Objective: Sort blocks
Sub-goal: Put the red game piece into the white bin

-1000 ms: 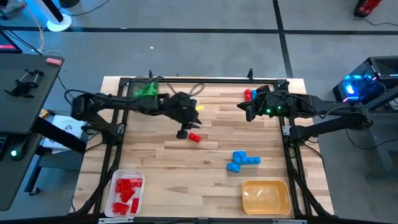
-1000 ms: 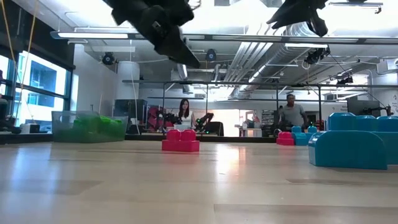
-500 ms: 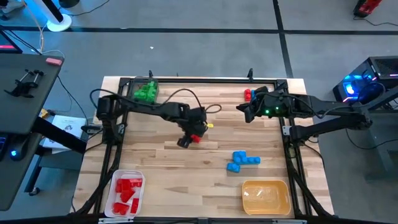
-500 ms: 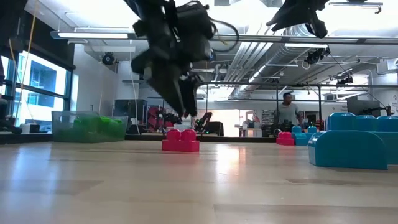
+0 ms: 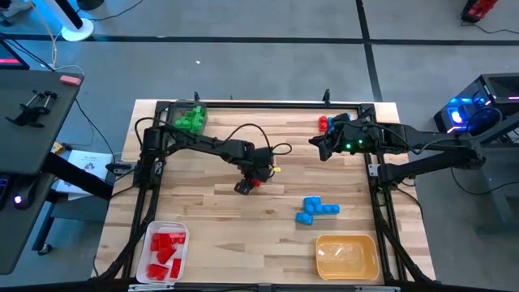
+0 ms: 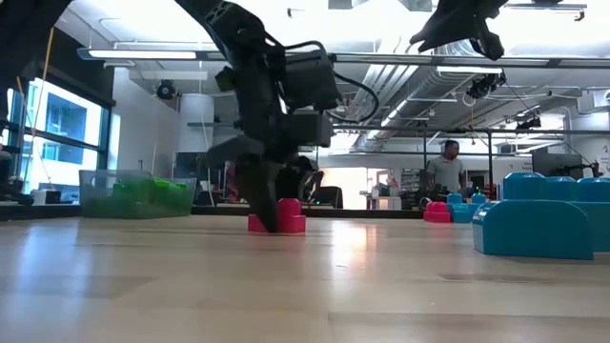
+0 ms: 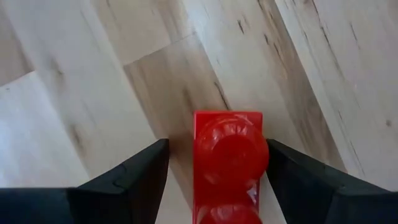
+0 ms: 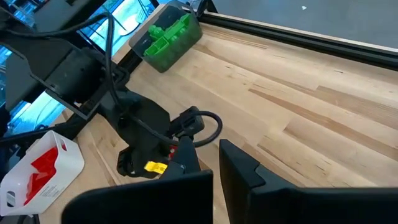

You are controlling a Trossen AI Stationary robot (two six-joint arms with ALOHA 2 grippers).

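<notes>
A red block (image 7: 229, 165) lies flat on the wooden worktop (image 5: 203, 203) near its middle, studs up, and sits between the two fingers of the left gripper (image 5: 246, 185). The wrist view shows the fingers spread wide, one on each side of the block; the finger on one side seems to touch or nearly touch its edge, while a strip of bare wood shows between the block and the other finger. In the low view the left gripper (image 6: 270, 211) points down with its tips at the worktop, partly covering the red block (image 6: 286, 217).

The left arm reaches from the far left corner of the worktop out to the middle, its wrist bent downward over the block.

The right gripper (image 5: 318, 144) hangs above the far right part of the worktop, its fingers only slightly apart in its wrist view. Just behind it lie a few red and blue blocks (image 5: 323, 122). A cluster of blue blocks (image 5: 316, 208) lies nearer the front, right of centre.
</notes>
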